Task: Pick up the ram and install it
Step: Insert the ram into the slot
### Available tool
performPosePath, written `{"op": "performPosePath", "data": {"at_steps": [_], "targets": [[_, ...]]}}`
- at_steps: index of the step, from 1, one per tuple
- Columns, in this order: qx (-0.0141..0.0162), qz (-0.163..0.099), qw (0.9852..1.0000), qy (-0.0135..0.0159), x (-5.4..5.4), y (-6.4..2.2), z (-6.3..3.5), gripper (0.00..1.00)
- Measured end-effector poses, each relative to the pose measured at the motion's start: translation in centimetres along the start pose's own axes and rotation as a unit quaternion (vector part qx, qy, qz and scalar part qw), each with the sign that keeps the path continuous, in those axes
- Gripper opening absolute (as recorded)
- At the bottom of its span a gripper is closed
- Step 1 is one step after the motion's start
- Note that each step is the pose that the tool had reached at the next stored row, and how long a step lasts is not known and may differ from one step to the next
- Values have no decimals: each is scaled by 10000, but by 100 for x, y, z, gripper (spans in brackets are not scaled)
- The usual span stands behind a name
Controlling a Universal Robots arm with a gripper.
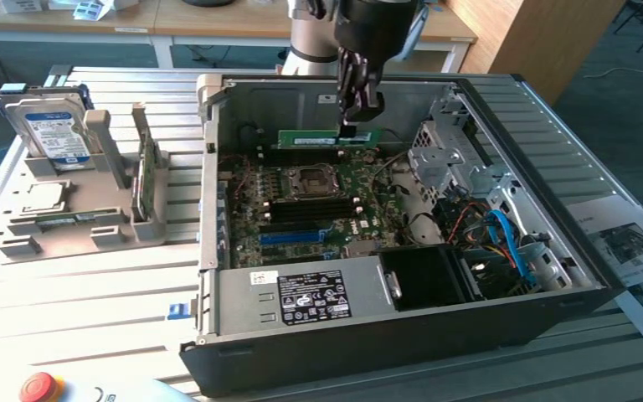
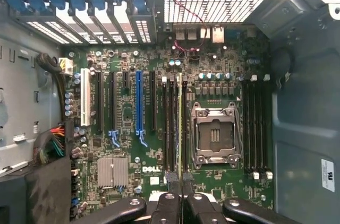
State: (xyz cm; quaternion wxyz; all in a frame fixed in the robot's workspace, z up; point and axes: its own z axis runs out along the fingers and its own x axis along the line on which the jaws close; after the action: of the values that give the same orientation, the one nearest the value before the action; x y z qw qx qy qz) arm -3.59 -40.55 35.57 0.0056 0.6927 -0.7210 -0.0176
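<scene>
1 ram (image 1: 331, 138) is hanging inside the open computer case (image 1: 411, 331), long edge down and raised clear of the motherboard (image 1: 333, 209). The gripper (image 1: 350, 126) is pinching it off-centre along its upper edge, jaws standing narrow with only the thin green board between them. In the wrist view the ram (image 2: 179, 123) is showing edge-on as a slim line running out from the gripper (image 2: 178, 179), lying over the bank of black memory slots (image 2: 171, 128) just beside the processor socket (image 2: 214, 136). Whether it is sitting exactly over 1 slot or between 2 neighbours is hard to tell. That is the main risk: a slight sideways offset or a small twist would be sending the bottom edge onto a slot wall instead of into the groove, and pressing there could be bending the board or letting it slip in the grip. A narrow pinch at 1 point is also letting the stick pivot, so 1 end could be seating before the other and jamming against the end latches.
</scene>
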Motion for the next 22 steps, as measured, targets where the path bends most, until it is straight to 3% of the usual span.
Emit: {"op": "performPosePath", "data": {"at_steps": [22], "targets": [[0, 0, 10000, 4, 7, -13, 400, 12]]}}
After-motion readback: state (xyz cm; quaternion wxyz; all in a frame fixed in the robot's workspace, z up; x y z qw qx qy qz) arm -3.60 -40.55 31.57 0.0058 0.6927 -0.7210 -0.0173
